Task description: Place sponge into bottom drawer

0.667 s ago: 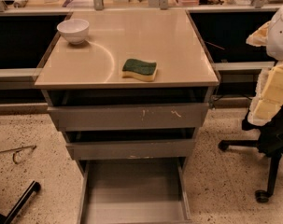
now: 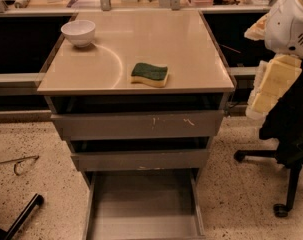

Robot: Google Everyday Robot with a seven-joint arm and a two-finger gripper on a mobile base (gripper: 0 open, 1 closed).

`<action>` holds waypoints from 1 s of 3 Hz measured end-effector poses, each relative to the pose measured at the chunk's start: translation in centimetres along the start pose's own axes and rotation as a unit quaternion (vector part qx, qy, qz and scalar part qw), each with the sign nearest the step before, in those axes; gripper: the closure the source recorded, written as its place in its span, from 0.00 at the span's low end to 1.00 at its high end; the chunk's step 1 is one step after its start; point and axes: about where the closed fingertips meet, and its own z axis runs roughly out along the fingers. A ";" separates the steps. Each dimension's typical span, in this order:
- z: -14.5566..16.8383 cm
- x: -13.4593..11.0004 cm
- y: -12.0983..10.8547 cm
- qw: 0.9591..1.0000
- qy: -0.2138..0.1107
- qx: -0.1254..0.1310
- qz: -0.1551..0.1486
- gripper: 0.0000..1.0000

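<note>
The sponge [image 2: 149, 74], green face up over yellow foam, lies flat on the beige cabinet top [image 2: 161, 34], right of centre near the front edge. The bottom drawer [image 2: 141, 199] is pulled out below, and its flat grey floor is bare. The two grey drawer fronts above it stand slightly out. My gripper [image 2: 271, 86], pale yellow under the white arm housing [image 2: 291, 24], hangs at the far right of the view. It is beside the cabinet's right edge, well apart from the sponge and holding nothing I can see.
A white bowl [image 2: 78, 32] sits at the back left of the cabinet top. A black office chair base [image 2: 286, 184] stands on the speckled floor at the right. A thin metal wire object [image 2: 18, 164] and a black bar [image 2: 21, 216] lie on the floor at the left.
My gripper and arm have shifted slightly left, towards the cabinet. The sponge, bowl and drawers have not moved.
</note>
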 end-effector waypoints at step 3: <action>6.4 -6.9 -7.4 0.994 -0.100 -0.028 -0.041 0.00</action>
